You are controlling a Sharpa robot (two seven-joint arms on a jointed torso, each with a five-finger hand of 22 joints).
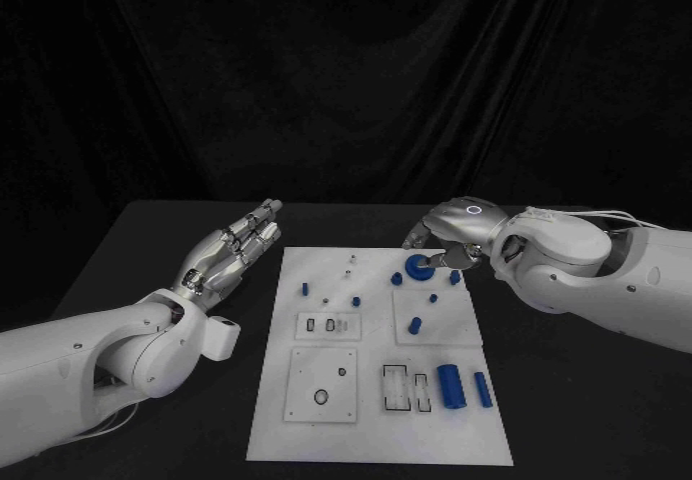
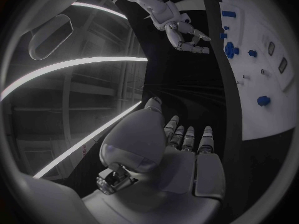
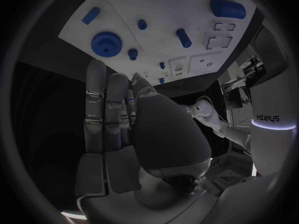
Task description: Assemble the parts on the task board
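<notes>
We see the white task board (image 1: 378, 400) lying on the black table (image 1: 577, 400), its near end holding a large blue cylinder (image 1: 450, 385) with a slimmer blue pin (image 1: 482, 389) just beside it. Farther up, small blue pegs (image 1: 415, 324) stand in the board. At the far end a blue gear (image 1: 417, 266) sits on the board. The right hand (image 1: 450, 240) hangs just above the gear; in the right wrist view its fingers (image 3: 106, 109) are bent toward the thumb, pressed together, holding nothing. The left hand (image 1: 238, 248) hovers beside the board's far left edge, fingers extended, empty.
</notes>
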